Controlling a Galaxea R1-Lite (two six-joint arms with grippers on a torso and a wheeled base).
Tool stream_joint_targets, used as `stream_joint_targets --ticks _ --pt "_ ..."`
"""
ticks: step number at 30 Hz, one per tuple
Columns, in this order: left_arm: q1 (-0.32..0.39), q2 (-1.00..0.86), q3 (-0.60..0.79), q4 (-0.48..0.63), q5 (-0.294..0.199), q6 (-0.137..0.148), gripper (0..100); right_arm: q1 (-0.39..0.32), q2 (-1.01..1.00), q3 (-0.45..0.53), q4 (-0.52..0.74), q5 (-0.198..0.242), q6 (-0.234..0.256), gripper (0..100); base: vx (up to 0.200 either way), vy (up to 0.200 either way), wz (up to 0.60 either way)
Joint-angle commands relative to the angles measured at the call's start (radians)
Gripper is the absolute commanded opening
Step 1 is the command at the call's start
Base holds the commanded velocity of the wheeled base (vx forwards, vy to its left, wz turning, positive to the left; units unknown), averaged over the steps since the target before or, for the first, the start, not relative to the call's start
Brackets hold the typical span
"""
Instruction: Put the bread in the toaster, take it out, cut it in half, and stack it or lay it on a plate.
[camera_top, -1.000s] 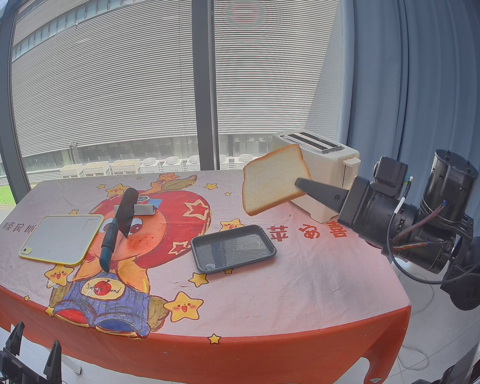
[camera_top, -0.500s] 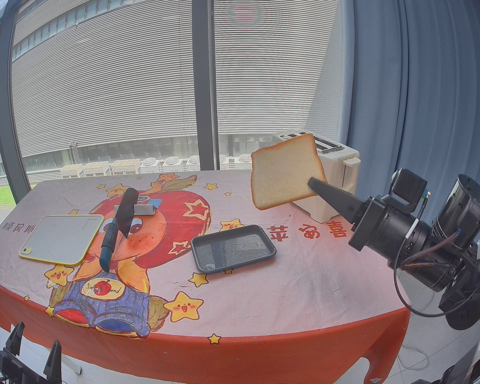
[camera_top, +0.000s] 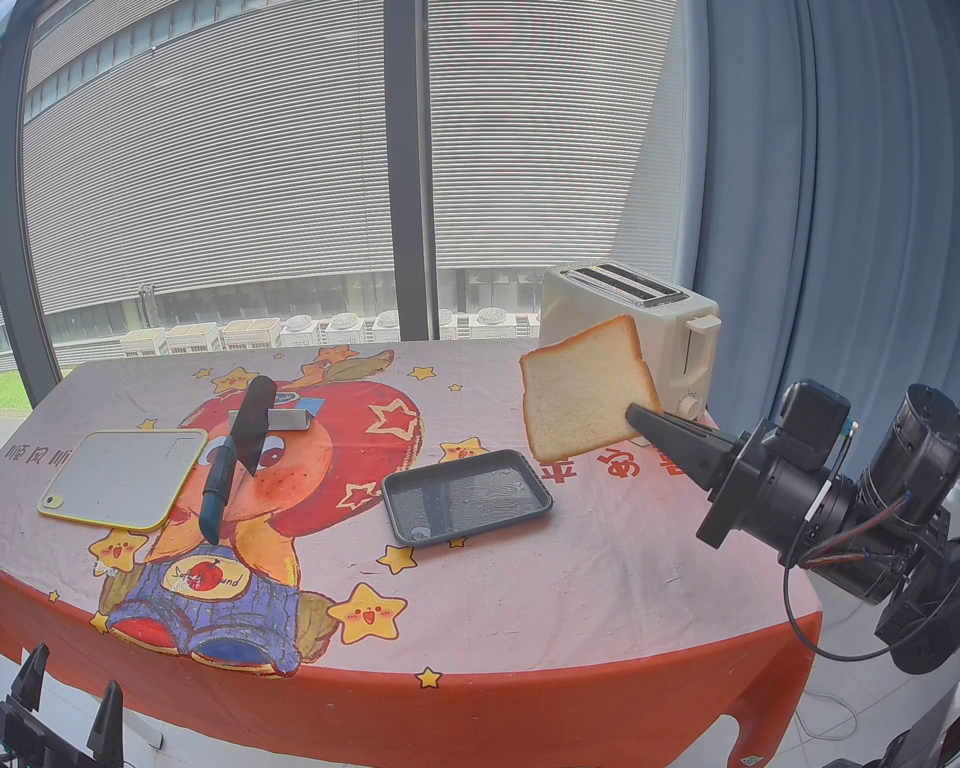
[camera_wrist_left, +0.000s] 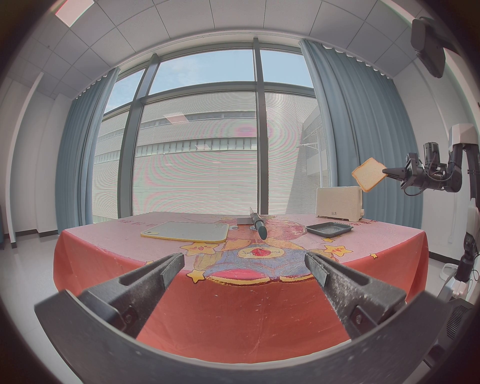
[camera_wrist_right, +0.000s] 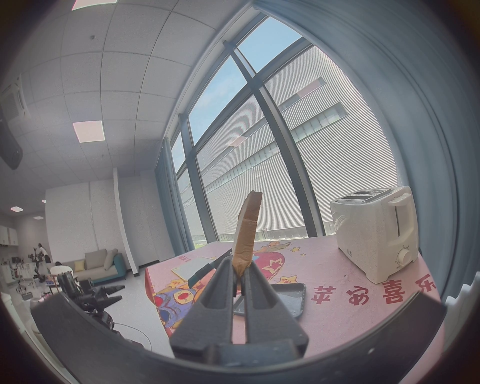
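Bread (camera_top: 585, 388): pale slice, tan crust, pinched edgewise by right gripper (camera_top: 640, 417).

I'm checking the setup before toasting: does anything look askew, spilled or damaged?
Nothing spilled or damaged. Only the bread looks askew: it hangs tilted above the table, pinched at its edge by the right gripper, outside the toaster.

head looks down, wrists sideways, toaster (camera_top: 600, 303) shared

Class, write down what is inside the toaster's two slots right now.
Nothing sticks out of the slots of the toaster; their depths are hidden. The bread is outside, held in the right gripper.
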Motion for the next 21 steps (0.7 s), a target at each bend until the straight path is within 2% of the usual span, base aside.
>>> stream_joint_targets --ticks 1,14,21 --pt "0.0 -0.012 0.018 0.0 0.0 0.0 100 0.0 0.006 0.019 -0.001 0.002 -0.017 0 0.0 0.0 0.0" --pt "0.0 -0.012 0.018 0.0 0.0 0.0 100 -0.015 0.002 0.016 -0.001 0.005 -0.034 0 0.0 0.0 0.0" --pt "0.0 -0.013 0.018 0.0 0.0 0.0 100 -0.038 0.006 0.019 -0.001 0.005 -0.075 0 0.0 0.0 0.0"
